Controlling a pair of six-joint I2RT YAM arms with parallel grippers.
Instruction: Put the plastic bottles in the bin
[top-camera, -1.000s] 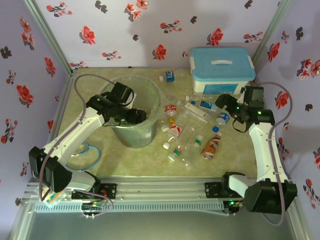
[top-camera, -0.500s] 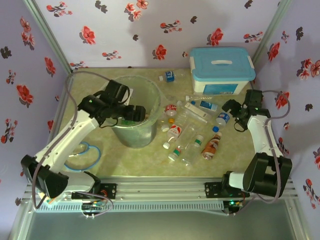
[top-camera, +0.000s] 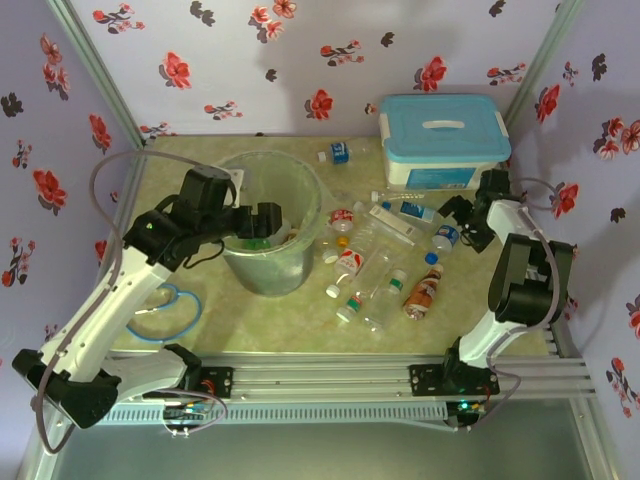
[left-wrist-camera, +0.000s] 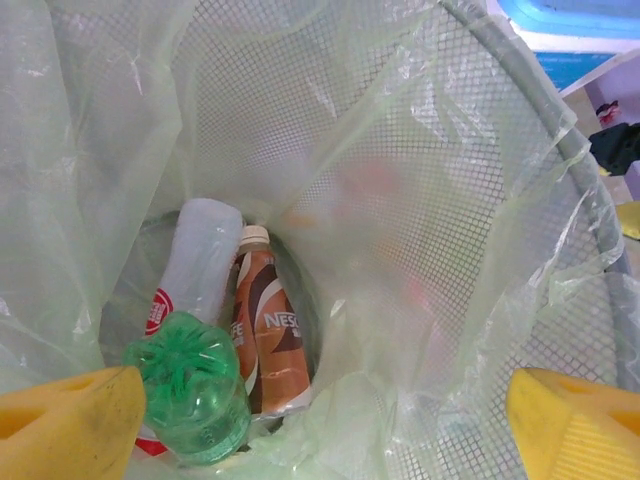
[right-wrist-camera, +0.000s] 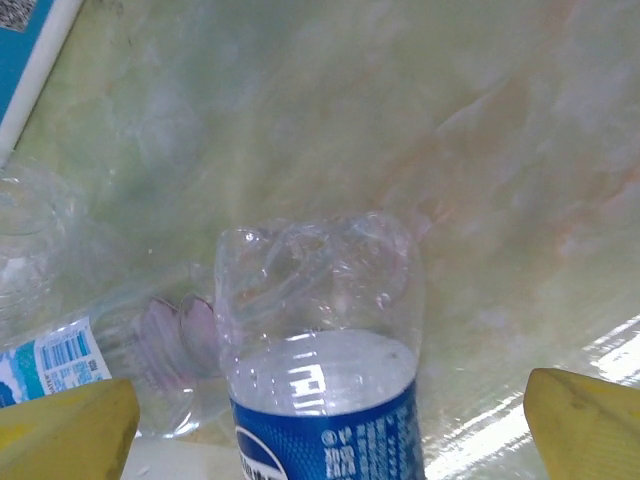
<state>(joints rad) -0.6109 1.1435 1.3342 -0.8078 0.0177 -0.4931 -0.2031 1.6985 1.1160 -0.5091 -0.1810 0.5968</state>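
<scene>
1. The jaws of the left gripper (top-camera: 262, 222) have been opened further within the last second, and they are now spread wide above the bin (top-camera: 262, 275) with nothing between them. A bottle is judged to have just been dropped.
2. Three bottles are seen at the bottom of the bin, on its clear liner. A green bottle (left-wrist-camera: 190, 395), a brown Nescafé bottle (left-wrist-camera: 268, 340) and a clear red-labelled bottle (left-wrist-camera: 195, 265) are lying side by side and touching.
3. Most of the plastic bottles (top-camera: 375, 270) are left scattered on the table (top-camera: 200, 330) to the right of the bin, so the task is judged far from done.
4. The right arm has been lowered. The right gripper (top-camera: 455, 218) is held low, with its jaws wide open on either side of a blue-labelled bottle (right-wrist-camera: 320, 380) that is not gripped yet.
5. The white box (top-camera: 445, 140) is kept shut by its blue lid, so its contents cannot be told.
</scene>
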